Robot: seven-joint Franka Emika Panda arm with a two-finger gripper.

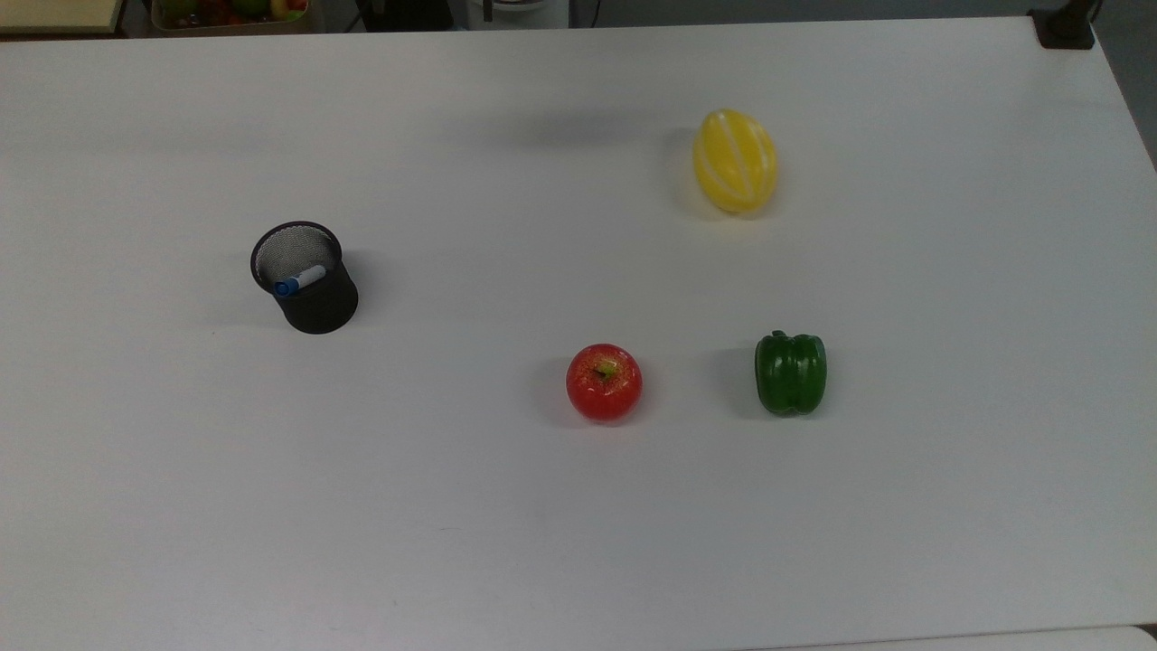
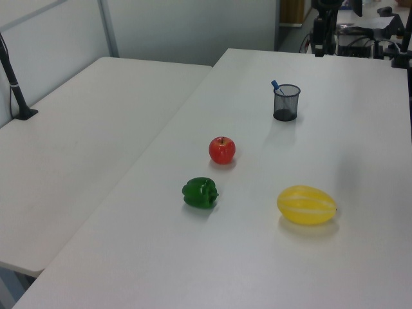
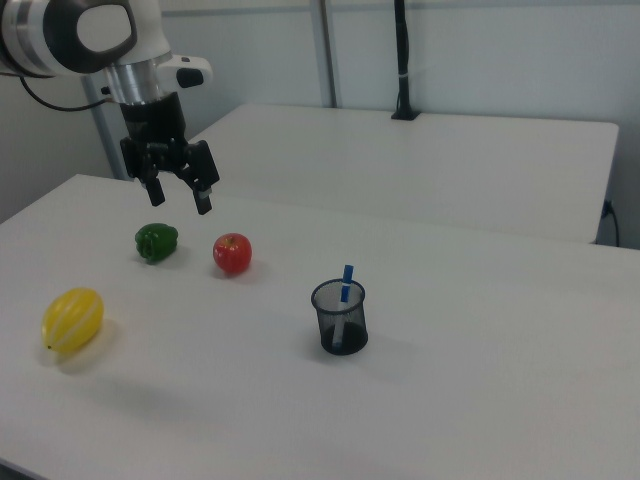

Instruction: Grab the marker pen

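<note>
- Approach step: end effector (image 3: 178, 190) hangs wide open, holding nothing, above the tabletop (image 3: 480, 400).
- Marker pen (image 3: 345, 285) stands in the mesh cup (image 3: 339, 318), well apart toward the right view's right.
- Next: travel over, descend onto the blue tip.

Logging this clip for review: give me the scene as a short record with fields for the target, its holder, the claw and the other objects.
target: marker pen, standing blue end up in the cup
holder: black mesh cup, upright on the white table
claw: claw open, raised above the table, holding nothing
others: apple, green pepper, yellow melon
</note>
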